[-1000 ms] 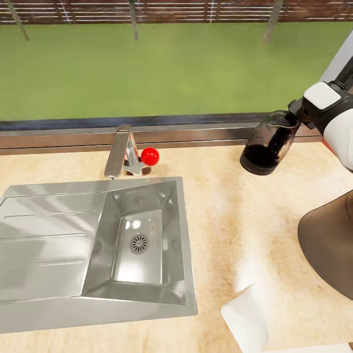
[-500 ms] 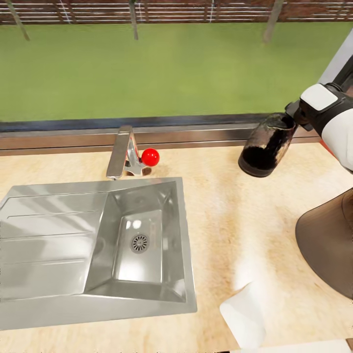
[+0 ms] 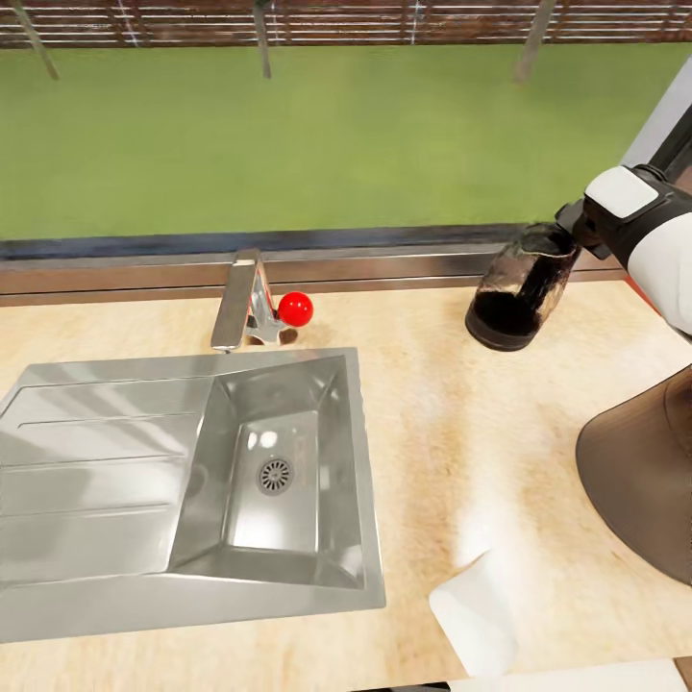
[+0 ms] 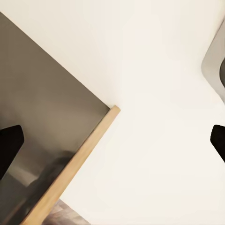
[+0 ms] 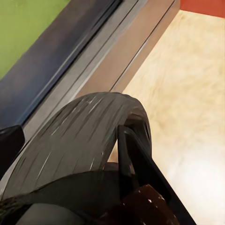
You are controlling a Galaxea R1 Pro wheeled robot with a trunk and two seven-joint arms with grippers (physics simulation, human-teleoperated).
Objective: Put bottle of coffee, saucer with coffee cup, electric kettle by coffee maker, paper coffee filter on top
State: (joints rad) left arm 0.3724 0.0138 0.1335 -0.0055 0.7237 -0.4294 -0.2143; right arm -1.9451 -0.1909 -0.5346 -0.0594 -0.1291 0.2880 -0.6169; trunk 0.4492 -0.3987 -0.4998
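The small clear glass electric kettle (image 3: 519, 290) with its dark lower part and black base sits tilted at about two o'clock in the head view, leaning toward the window, its base low against the long light beige wood-grain desk (image 3: 452, 413); whether the base fully rests there cannot be told. The white right arm (image 3: 642, 226) reaches in from three o'clock and meets the kettle at its upper rim. The right pincer is hidden behind the glass, so how far it is open, and whether it truly has the kettle, cannot be told; the lean suggests the kettle is carried by its top or handle. The right wrist view looks down over the ribbed glass body (image 5: 79, 145) and black handle (image 5: 133, 164).

The tall charcoal-grey coffee maker (image 3: 644, 481) stands at four o'clock, well apart from the kettle, which probably needs setting down nearer to it. A white paper coffee filter (image 3: 473, 607) lies flat at six o'clock. The steel sink (image 3: 183, 481) fills nine o'clock, a red-knobbed tap (image 3: 259, 308) behind it.

The left pincer (image 4: 112, 145) hangs with its dark fingertips (image 4: 9, 145) spread wide, holding nothing.
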